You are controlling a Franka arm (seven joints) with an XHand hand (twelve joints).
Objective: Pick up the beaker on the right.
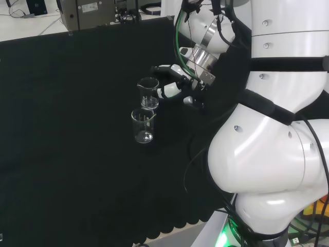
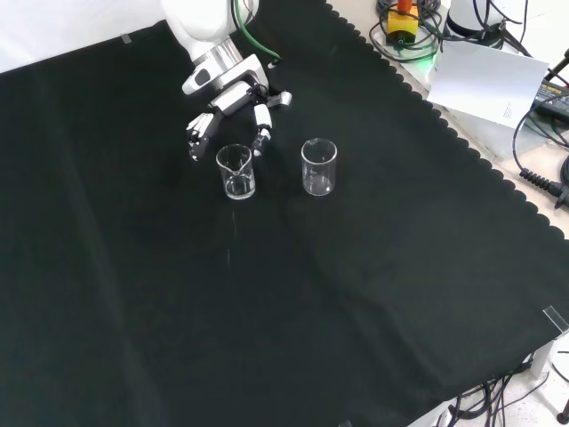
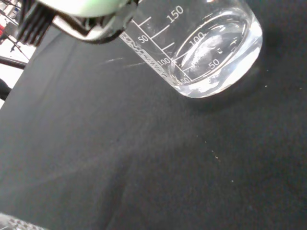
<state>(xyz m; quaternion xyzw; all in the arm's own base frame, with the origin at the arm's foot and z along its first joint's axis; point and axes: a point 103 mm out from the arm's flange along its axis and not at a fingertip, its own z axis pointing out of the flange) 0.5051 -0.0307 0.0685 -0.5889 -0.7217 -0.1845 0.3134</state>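
Note:
Two clear glass beakers stand on the black cloth. In the front view one beaker [image 2: 236,171] is on the left and the other beaker [image 2: 319,166] on the right. In the head view the left one is the farther beaker [image 1: 148,92] and the right one the nearer beaker [image 1: 143,125]. The hand [image 2: 233,100] hangs just behind the left beaker, its fingers [image 2: 262,135] spread and relaxed to either side of the rim, touching nothing I can see. In the head view the hand [image 1: 180,85] sits right of the farther beaker. The wrist view shows that graduated beaker [image 3: 211,52] close up.
The arm's white links [image 1: 272,128] stand at the right of the head view. The cloth's scalloped edge [image 2: 462,142] runs along the right of the front view, with cables and a white box [image 2: 489,80] beyond it. The beaker's base shows large in the wrist view.

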